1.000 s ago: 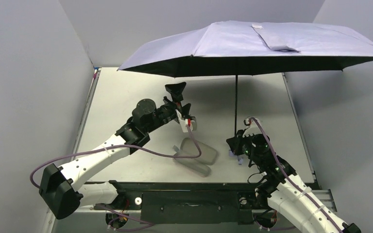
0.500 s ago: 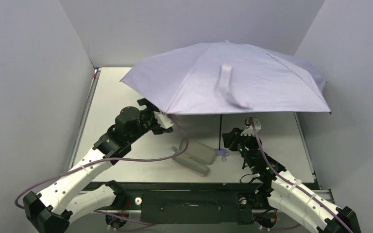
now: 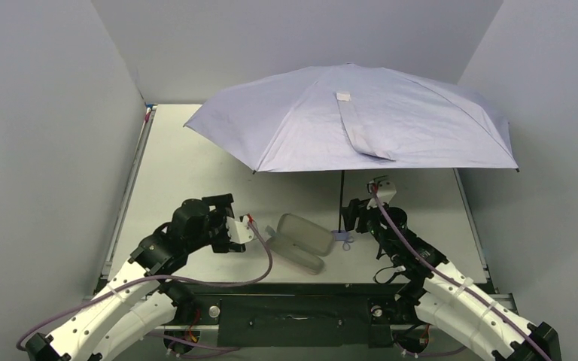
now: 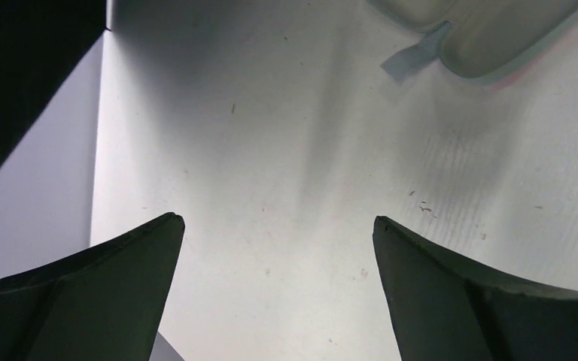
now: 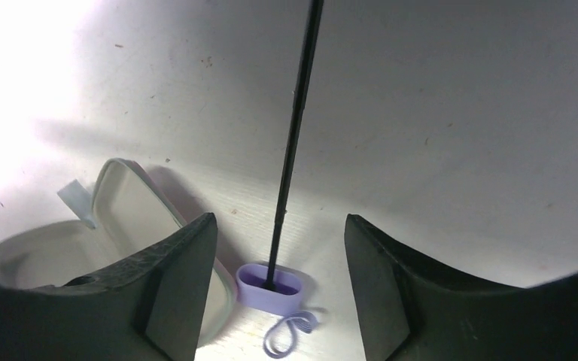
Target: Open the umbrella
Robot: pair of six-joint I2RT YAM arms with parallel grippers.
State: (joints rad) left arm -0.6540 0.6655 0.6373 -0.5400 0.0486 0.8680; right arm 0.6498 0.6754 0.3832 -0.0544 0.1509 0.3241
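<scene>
Straddling umbrella handle [image 5: 269, 286] — right tool [image 5: 278, 219] parted, empty; left tool [image 4: 278, 221] wide.

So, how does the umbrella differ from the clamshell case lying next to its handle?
The umbrella is far larger, its canopy spreading over much of the table; the case is small. The umbrella is pale lavender fabric on a thin black shaft; the case is a rigid greyish oval shell. The umbrella rises from its handle on the table; the case lies flat. Both are open.
</scene>
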